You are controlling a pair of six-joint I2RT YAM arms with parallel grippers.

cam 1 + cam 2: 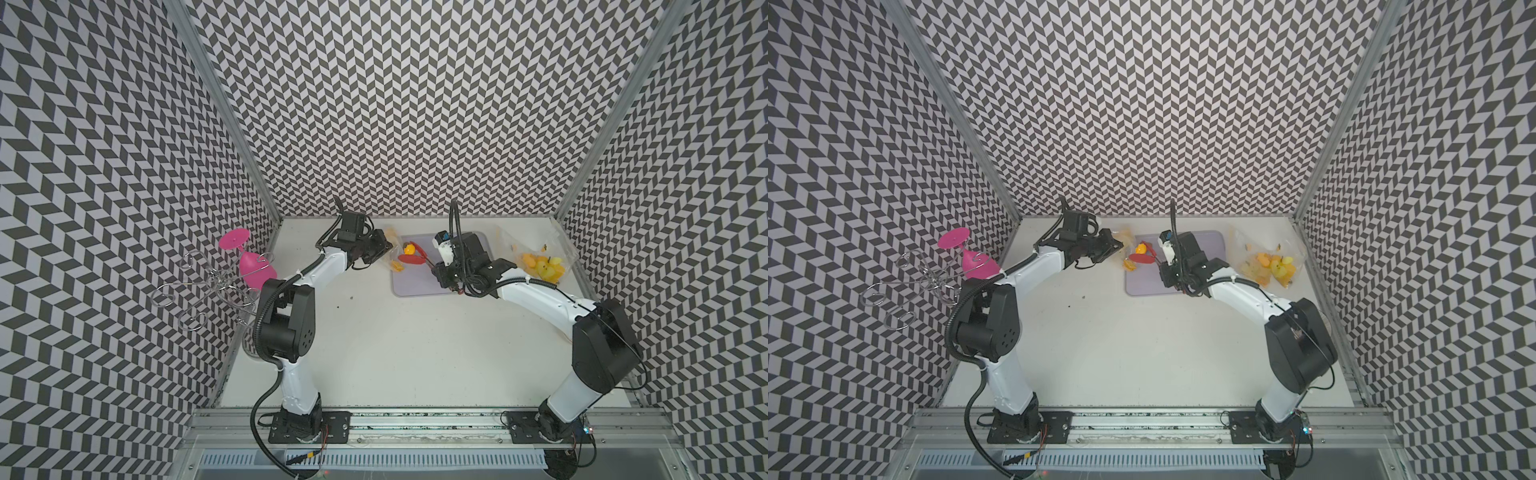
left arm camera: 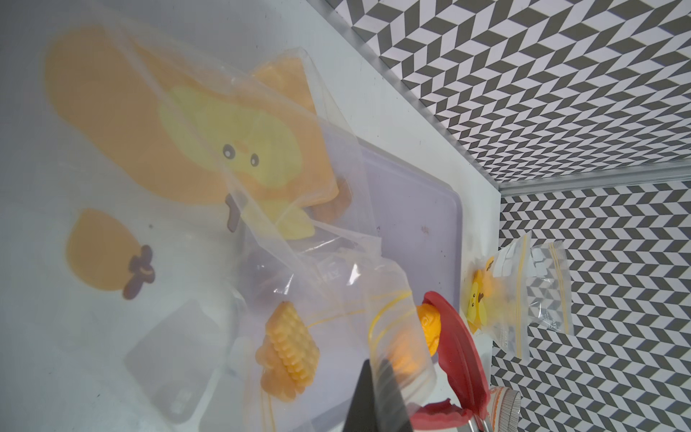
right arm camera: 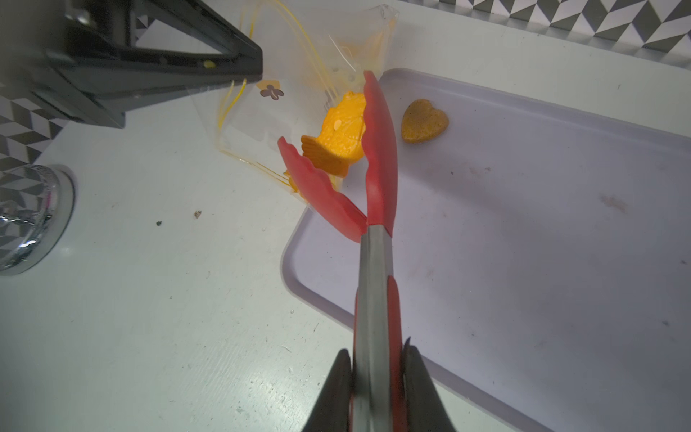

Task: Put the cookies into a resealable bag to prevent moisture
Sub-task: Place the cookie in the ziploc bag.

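Right hand [image 3: 374, 359] clamped on tongs [image 3: 374, 262]; fish cookie [image 3: 342, 131] pinched at mouth of bag [image 3: 261, 123], 10 o'clock corner of tray [image 1: 419, 286]. Left hand [image 3: 254, 69] pinched shut on bag lip. Risk: lip slips, mouth collapses, cookie lands on surface [image 3: 149, 299].

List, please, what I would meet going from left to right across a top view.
wire glass rack → pink wine glass → left gripper pinching the resealable bag → fish-shaped cookie in the red tongs → right gripper → clear printed bags

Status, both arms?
Left gripper shut on bag; right gripper shut on tongs. Fish cookie in tongs at bag mouth. Heart cookie on tray. Path clear.
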